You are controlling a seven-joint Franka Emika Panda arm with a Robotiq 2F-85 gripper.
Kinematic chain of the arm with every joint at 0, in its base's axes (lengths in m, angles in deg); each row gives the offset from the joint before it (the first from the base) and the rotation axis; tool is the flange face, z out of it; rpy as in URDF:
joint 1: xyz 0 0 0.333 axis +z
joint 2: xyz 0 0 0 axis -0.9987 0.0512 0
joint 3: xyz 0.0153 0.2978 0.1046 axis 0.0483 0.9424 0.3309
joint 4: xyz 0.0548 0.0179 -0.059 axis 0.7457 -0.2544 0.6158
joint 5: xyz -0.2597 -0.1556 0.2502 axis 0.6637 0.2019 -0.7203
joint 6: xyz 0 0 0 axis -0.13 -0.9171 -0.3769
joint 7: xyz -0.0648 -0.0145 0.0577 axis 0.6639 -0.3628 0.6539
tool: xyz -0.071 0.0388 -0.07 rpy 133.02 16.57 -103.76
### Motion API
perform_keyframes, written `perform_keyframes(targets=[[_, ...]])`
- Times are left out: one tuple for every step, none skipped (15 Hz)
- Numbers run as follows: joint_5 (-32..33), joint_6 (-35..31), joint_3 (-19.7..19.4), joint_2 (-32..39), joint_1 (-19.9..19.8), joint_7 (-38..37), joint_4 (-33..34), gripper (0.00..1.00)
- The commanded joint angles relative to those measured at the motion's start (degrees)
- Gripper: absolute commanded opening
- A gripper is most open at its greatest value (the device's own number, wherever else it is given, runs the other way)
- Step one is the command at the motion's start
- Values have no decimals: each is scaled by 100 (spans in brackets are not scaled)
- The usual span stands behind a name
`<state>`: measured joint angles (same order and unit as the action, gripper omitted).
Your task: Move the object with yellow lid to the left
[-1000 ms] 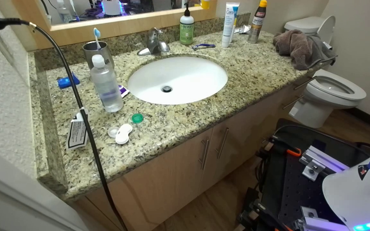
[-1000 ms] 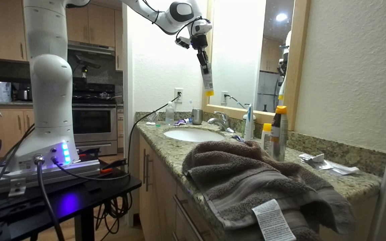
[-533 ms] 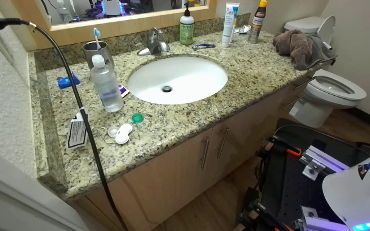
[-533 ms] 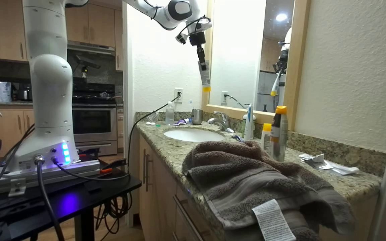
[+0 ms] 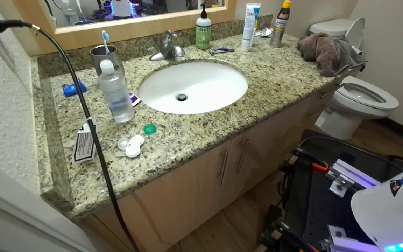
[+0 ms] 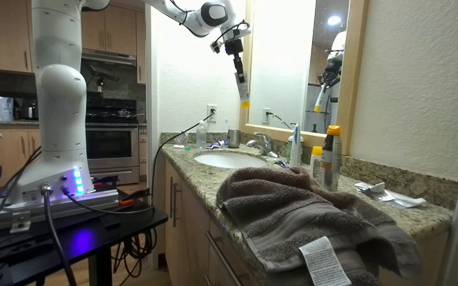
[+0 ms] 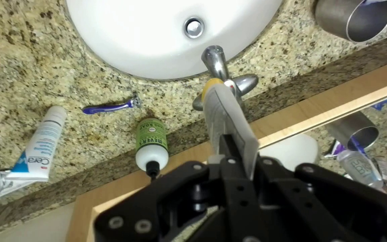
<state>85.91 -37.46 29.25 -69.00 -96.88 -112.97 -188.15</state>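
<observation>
Black gripper (image 6: 241,78) clamped on a slim white tube (image 6: 243,91), yellow cap (image 6: 245,104) down, upper centre of an exterior view, smooth oval sink (image 6: 229,160) mid-frame, speckled counter (image 6: 209,180), rumpled nubby towel (image 6: 304,214) lower right

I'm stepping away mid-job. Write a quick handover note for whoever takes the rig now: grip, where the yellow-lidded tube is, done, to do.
End effector: shut on the white tube.
Tube: in the air above the counter, slightly tilted, yellow lid lowest; in the wrist view its lid end overlaps the faucet.
Done: tube grasped and off the counter.
To do: finish the move left, set it down, release.
Watch: a small bottle and a spray can, both yellow-topped, stand on the counter.
</observation>
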Motion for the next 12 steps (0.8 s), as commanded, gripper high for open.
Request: perform_keyframes(targets=[[351,262,149,791,137,101,1134,2],[522,335,164,986,199,80,1405,2],[656,352,163,1182,251,87,1640,2],[637,421,170,1369,287,157,1857,2],[564,498,179,1554,310,237,2054,2],[422,558,201,1693,313,341,2178,2],[396,619,209,1795,334,393,2256,2],[341,683,220,1872,338,444,2314,2],[465,404,157,1624,398,209,1936,2],[461,413,157,1711,410,209,1991,7],[463,409,156,1732,415,201,1989,7],[463,409,154,1725,414,200,1989,7]])
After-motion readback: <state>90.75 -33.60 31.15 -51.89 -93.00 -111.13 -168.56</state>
